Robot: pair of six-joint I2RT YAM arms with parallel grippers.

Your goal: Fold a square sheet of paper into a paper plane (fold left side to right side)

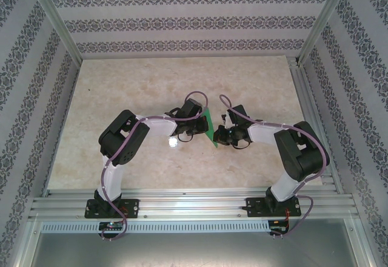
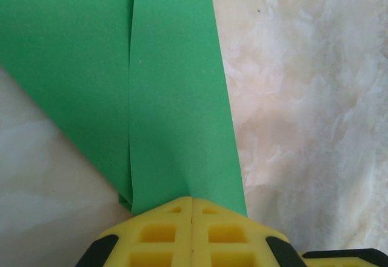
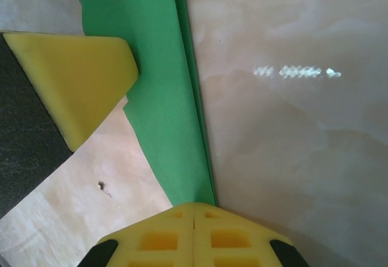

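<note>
**Top external view: 2 pincers clamp 1 folded green paper**

Top external view: the left pincer point(image 1: 202, 125) and the right pincer point(image 1: 219, 135) meet nose to nose over the middle of the pale marbled surface point(image 1: 121, 85), roughly midway between its left and right edges. Between them the folded green paper point(image 1: 210, 127) shows as a narrow strip with its flat side up. Whether it touches the surface I cannot tell.

Left wrist view: the left pincer point(image 2: 192, 201) is closed, its 2 yellow fingertips pressed together partway along the folded green paper point(image 2: 176, 97). From the grip the paper widens away. 1 long straight layer edge runs its length. A second layer spreads out to the left as a slanted flap.

Right wrist view: the right pincer point(image 3: 194, 207) is likewise closed, gripping a pointed end of the paper point(image 3: 170, 127). The paper's doubled edge runs straight up along its right side. At the upper left, 1 yellow finger point(image 3: 79, 79) of the left pincer overlaps the paper's left edge.
</note>
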